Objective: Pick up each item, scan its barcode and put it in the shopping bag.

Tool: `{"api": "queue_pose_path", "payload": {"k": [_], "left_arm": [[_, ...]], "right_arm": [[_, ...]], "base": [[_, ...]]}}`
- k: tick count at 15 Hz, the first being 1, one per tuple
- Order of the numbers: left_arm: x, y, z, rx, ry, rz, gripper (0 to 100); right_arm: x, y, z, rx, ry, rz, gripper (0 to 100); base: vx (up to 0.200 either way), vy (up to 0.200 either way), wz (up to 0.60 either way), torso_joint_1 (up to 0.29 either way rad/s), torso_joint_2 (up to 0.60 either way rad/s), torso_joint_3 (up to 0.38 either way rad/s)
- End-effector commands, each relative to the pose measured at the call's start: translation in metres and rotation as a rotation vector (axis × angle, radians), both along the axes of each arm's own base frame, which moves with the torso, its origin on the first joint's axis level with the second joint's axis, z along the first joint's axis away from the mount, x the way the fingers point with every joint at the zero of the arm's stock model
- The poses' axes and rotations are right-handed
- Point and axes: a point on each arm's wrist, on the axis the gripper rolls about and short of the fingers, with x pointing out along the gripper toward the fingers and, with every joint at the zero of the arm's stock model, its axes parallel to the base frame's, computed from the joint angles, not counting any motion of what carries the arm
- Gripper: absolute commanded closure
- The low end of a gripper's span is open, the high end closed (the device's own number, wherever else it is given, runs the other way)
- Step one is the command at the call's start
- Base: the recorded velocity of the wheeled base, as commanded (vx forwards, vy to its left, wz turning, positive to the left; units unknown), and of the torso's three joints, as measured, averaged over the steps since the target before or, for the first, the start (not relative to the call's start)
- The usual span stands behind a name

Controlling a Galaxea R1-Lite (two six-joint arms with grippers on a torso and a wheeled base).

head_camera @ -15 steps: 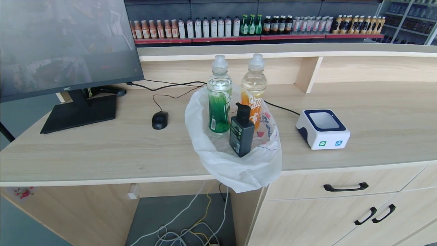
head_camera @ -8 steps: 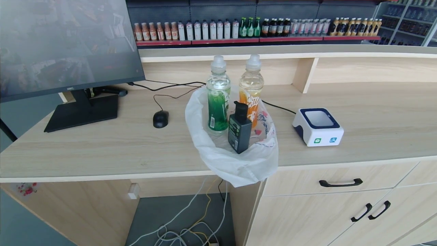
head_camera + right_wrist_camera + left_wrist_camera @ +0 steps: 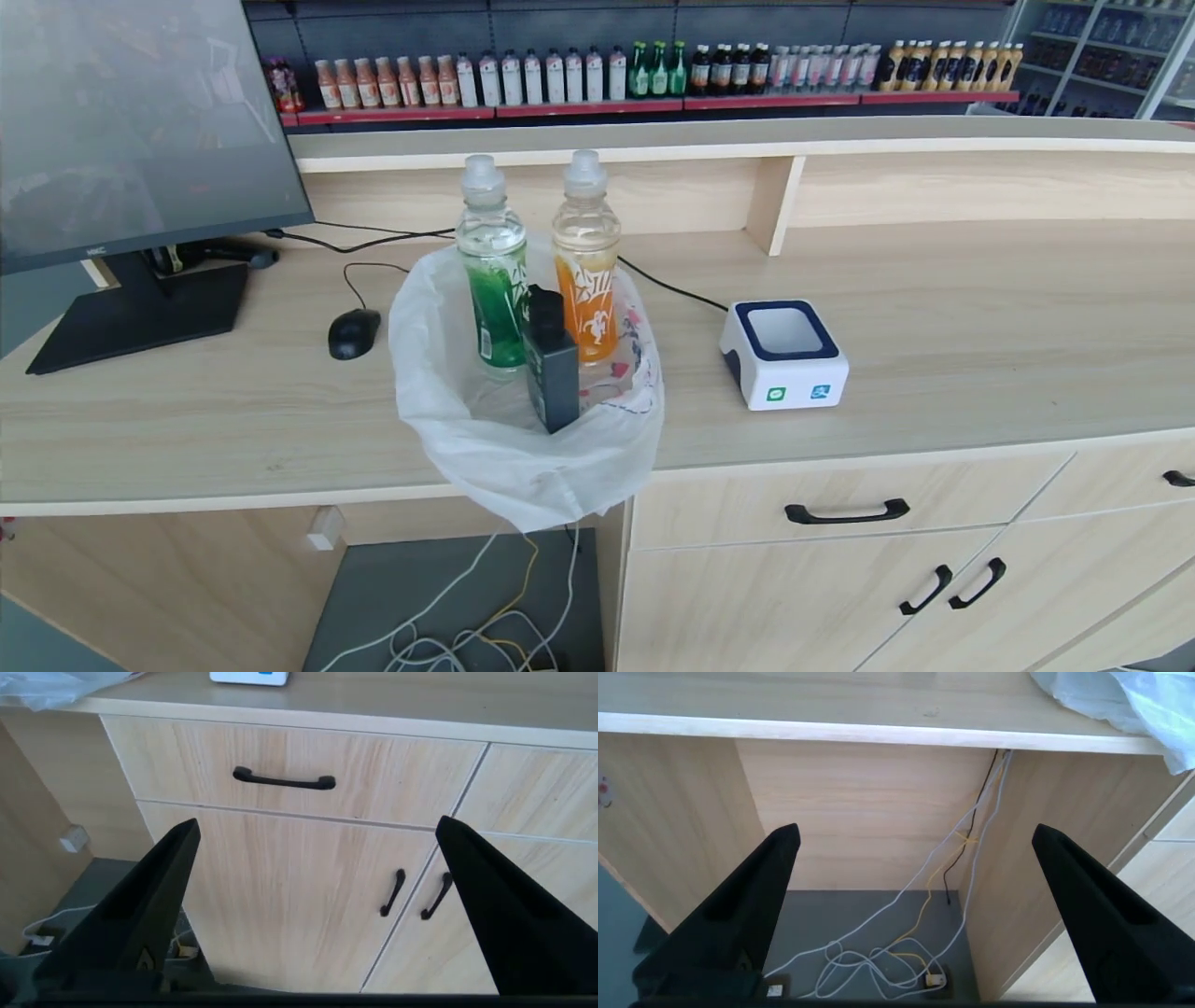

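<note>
The long pale wooden counter (image 3: pixel 934 308) carries a white plastic shopping bag (image 3: pixel 523 467), its hem hanging over the front edge. Inside the bag stand a green-labelled clear bottle (image 3: pixel 492 280), an orange-labelled clear bottle (image 3: pixel 585 271) and a smaller dark flat container (image 3: pixel 551 369) (all upright). A white-and-blue scanner box (image 3: pixel 782 355) sits near the bag. Both the left gripper (image 3: pixel 915 832) and the right gripper (image 3: pixel 319 824) are below counter level, well apart from the bag, fingers spread wide and empty.

The left gripper (image 3: pixel 915 924) has its jaws spread wide apart. The right gripper (image 3: pixel 313 919) has its jaws spread equally wide. Both grippers point forward, roughly level.
</note>
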Motion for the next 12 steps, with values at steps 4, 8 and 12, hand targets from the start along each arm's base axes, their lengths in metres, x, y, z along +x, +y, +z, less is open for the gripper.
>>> {"api": "queue_pose_path", "payload": {"k": [4, 8, 12], "left_arm": [[0.0000, 0.0000, -0.0001, -0.001, 0.000, 0.000, 0], [0.0000, 0.0000, -0.0001, -0.001, 0.000, 0.000, 0], [0.0000, 0.0000, -0.0001, -0.007, 0.000, 0.002, 0]], "right_arm": [[0.0000, 0.0000, 0.0000, -0.007, -0.002, 0.000, 0], [0.0000, 0.0001, 0.0000, -0.009, -0.002, 0.002, 0], [0.0000, 0.0001, -0.0001, -0.009, -0.001, 0.002, 0]], "base": [[0.000, -0.200, 0.00, 0.001, 0.00, 0.001], [0.000, 0.000, 0.00, 0.000, 0.00, 0.000], [0.000, 0.000, 0.00, 0.000, 0.00, 0.000]]}}
